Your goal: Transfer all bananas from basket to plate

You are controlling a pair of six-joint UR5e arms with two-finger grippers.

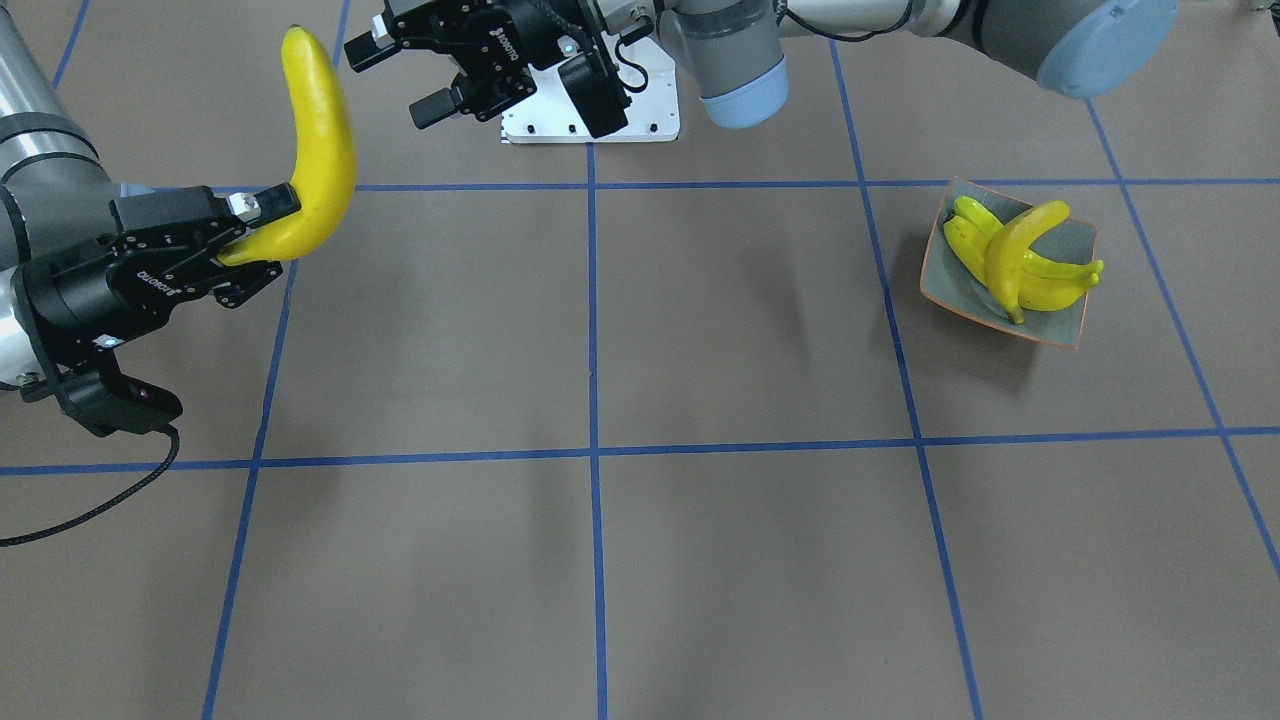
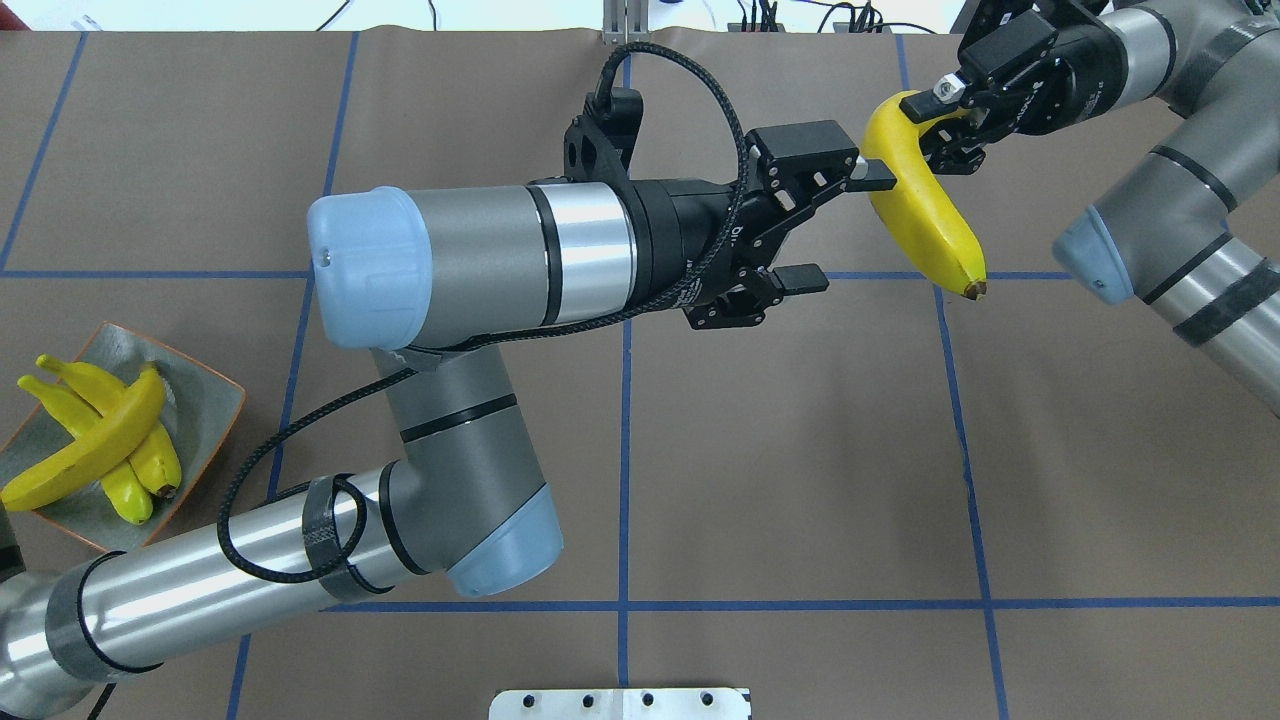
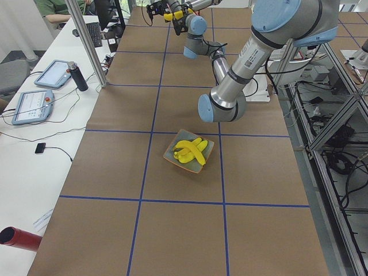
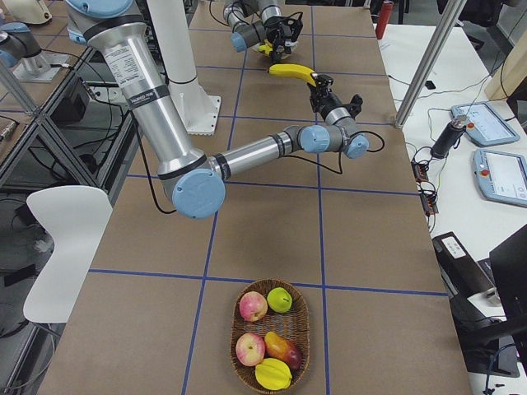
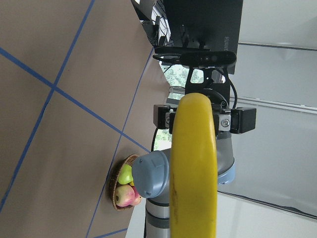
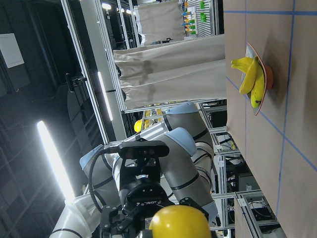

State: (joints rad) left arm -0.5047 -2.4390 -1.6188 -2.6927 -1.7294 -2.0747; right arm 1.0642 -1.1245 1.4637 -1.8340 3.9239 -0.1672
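Glossy yellow plastic, by the look of it: in the front-facing view the held banana stands nearly upright, high over the surface at the left. The right hand pinches it near its lower end. The left hand hangs just right of it, farther back, with its fingers spread wide and holding nothing. Well apart at the right sits the plate, with a pile of bananas crossed on it, at least three.

From overhead, the held banana slants down out of the right hand, its dark tip free. One finger of the left hand is just beside its middle; whether it touches I cannot tell. The plate lies at the near left.

In the left side view the pile fills the plate's centre, and both hands are small and far.

The right side view shows the basket near the camera. It holds two reddish apples, a green fruit, a mango-like one and a yellow star-shaped one. No banana shows in it.

The left wrist view looks along the held banana to the right hand clamped across it.

The fruit is probably light, stiff and slick. Held near its end it could pivot, so a hold across the thick middle looks safer.
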